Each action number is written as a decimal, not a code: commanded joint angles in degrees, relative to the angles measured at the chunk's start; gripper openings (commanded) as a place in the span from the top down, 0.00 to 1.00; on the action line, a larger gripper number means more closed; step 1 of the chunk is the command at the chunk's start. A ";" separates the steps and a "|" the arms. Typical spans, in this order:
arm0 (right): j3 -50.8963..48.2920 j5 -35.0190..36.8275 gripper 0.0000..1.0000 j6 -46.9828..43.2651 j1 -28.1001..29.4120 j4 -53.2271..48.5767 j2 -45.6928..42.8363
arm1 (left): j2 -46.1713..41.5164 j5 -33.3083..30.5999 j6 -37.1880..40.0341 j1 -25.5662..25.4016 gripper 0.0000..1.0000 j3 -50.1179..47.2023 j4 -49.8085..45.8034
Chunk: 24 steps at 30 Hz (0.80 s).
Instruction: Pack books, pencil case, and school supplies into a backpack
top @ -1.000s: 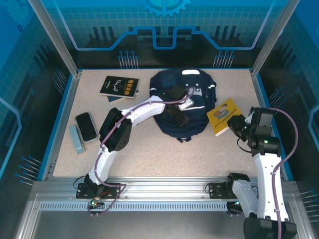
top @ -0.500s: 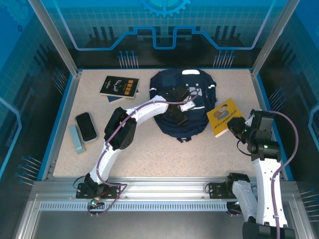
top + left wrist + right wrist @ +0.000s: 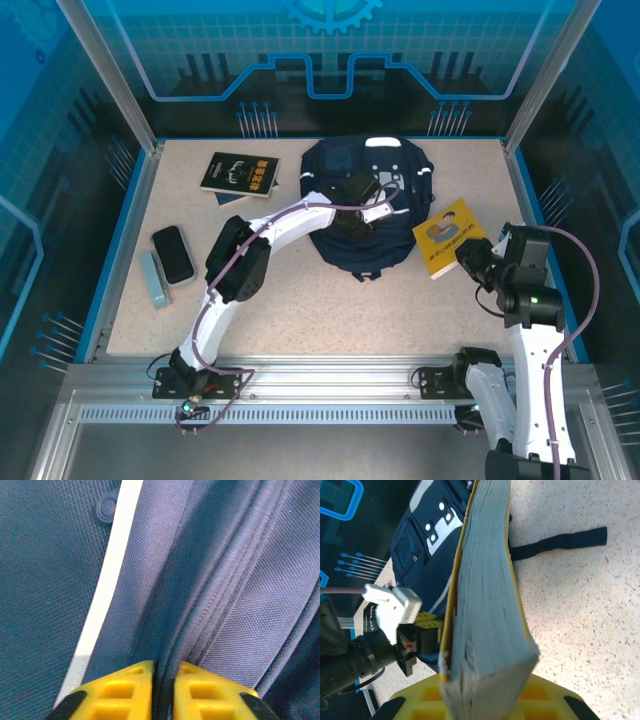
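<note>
Speckled beige bench (image 3: 300,300) inside a blue-walled enclosure. Left side: pale teal oblong case (image 3: 153,278) lying flat, with a black flat case (image 3: 173,254) just beside it on its right. Farther back: black book (image 3: 239,173) with yellow lettering, lying over the blue book (image 3: 228,196), of which only a corner shows. Centre, far half: backpack (image 3: 365,200), navy, flat on the bench, white patches at its far end. Left pincer (image 3: 164,690) is down on the backpack's front, its yellow fingertips nearly together. A dark seam fold of the fabric runs into the slit between them, so it reads as pinched. Right of the backpack: yellow book (image 3: 448,235), clamped at its near-right corner by the right pincer (image 3: 470,252), page edge toward the wrist camera. Dark strap (image 3: 560,542) lies on the bench beyond the book.
</note>
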 commanded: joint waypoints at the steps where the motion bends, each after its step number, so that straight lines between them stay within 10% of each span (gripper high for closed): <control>1: 4.84 -1.50 0.97 -2.67 0.48 -1.40 -1.69 | -8.09 -2.22 -2.45 0.14 0.89 -1.91 9.22; 18: 5.62 -12.94 0.97 -0.11 0.49 -0.45 -3.07 | -12.76 -22.75 -15.89 -0.21 0.99 4.70 23.25; 24: -0.80 -17.19 0.97 7.22 3.12 10.48 -1.55 | -15.35 -20.53 -16.57 -1.15 0.99 4.78 25.19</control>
